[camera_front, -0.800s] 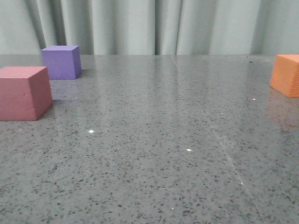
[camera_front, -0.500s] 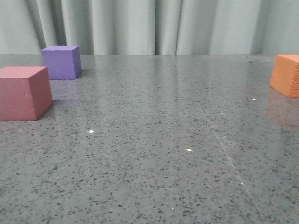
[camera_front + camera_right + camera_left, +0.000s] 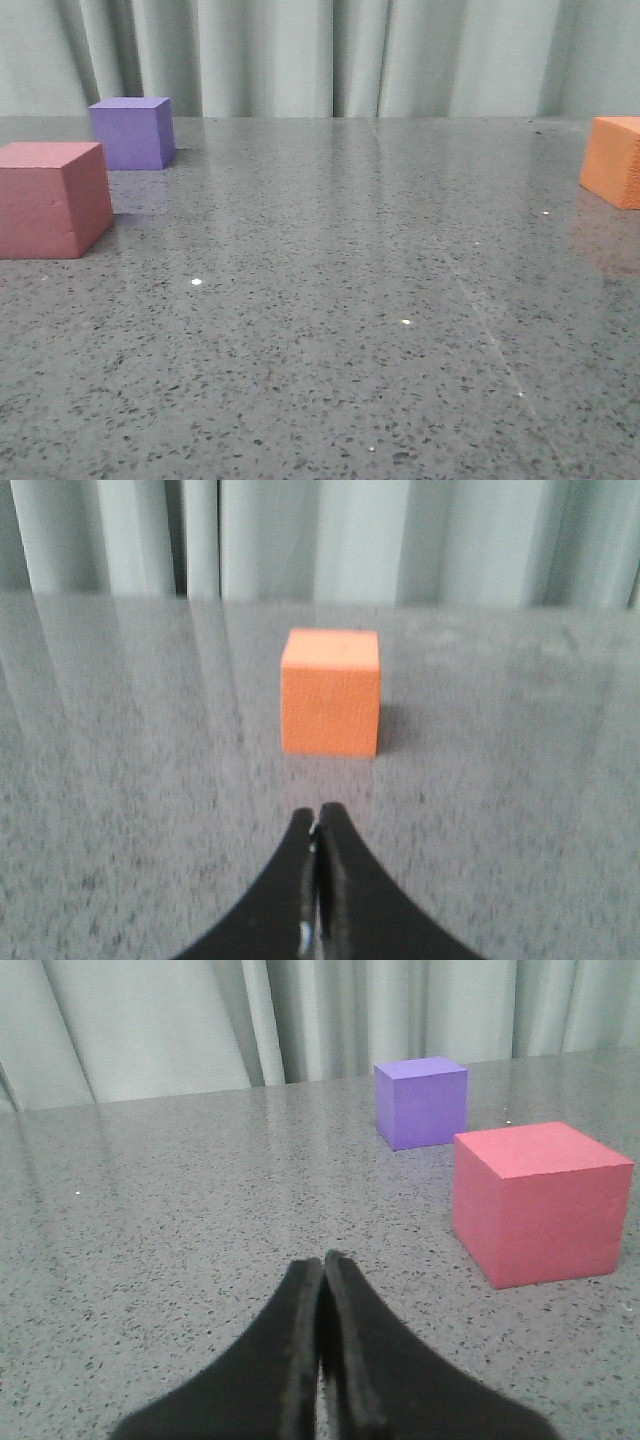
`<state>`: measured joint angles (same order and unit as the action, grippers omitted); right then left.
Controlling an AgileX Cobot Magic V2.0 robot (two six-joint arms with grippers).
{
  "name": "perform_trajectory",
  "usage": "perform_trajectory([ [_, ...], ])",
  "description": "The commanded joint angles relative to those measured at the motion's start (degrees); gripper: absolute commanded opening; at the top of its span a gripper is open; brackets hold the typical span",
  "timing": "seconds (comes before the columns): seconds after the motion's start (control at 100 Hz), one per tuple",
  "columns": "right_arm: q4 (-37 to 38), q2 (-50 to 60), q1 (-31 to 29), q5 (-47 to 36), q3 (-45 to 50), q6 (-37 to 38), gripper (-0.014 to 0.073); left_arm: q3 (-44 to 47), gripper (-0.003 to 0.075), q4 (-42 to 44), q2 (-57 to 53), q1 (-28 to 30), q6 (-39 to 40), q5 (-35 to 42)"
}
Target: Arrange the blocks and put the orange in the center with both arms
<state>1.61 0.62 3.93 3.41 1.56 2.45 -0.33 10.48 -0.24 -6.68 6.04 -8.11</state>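
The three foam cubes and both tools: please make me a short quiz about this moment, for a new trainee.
1. True or false: the purple cube touches the pinkish-red cube.
2. Which cube lies straight ahead of the right tool? A purple, B orange, C pinkish-red.
3. Fill in: the fingers of the left tool are ____.

Key
1. False; in the front view and the left wrist view they stand apart on the table.
2. B, the orange cube, not yet gripped.
3. Shut, holding nothing.
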Motion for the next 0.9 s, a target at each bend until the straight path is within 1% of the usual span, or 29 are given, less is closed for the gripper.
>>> perform_trajectory([
  [0.0, 0.26, 1.31, -0.37, -6.96, -1.60, -1.04, -0.0120, 3.20, -0.0019, -0.02, -1.84, 0.10, 0.54, 4.48],
  [0.11, 0.15, 0.18, -0.37, -3.41, -5.56, -0.97, -0.0120, 3.20, -0.0019, -0.02, -1.84, 0.10, 0.54, 4.48],
  [0.23, 0.07, -3.98, -0.37, 5.64, -13.71, -0.93, -0.0120, 3.20, -0.0019, -0.02, -1.84, 0.10, 0.54, 4.48],
  [0.33, 0.03, -10.71, -0.37, 14.70, -22.33, -0.93, -0.0120, 3.20, -0.0019, -0.02, -1.84, 0.10, 0.54, 4.48],
  [0.43, 0.03, -18.63, -0.37, 19.81, -29.61, -0.93, -0.0120, 3.20, -0.0019, -0.02, -1.84, 0.10, 0.54, 4.48],
  [0.54, 0.03, -27.69, -0.37, 19.70, -35.37, -0.93, -0.0120, 3.20, -0.0019, -0.02, -1.84, 0.10, 0.54, 4.48],
  [0.63, 0.03, -33.89, -0.37, 18.48, -38.34, -0.93, -0.0120, 3.20, -0.0019, -0.02, -1.84, 0.10, 0.54, 4.48],
  [0.75, 0.03, -39.63, -0.37, 14.98, -39.52, -0.93, -0.0120, 3.20, -0.0019, -0.02, -1.84, 0.10, 0.54, 4.48],
  [0.89, 0.03, -43.58, -0.37, 15.10, -39.52, -0.93, -0.0120, 3.20, -0.0019, -0.02, -1.84, 0.10, 0.54, 4.48],
])
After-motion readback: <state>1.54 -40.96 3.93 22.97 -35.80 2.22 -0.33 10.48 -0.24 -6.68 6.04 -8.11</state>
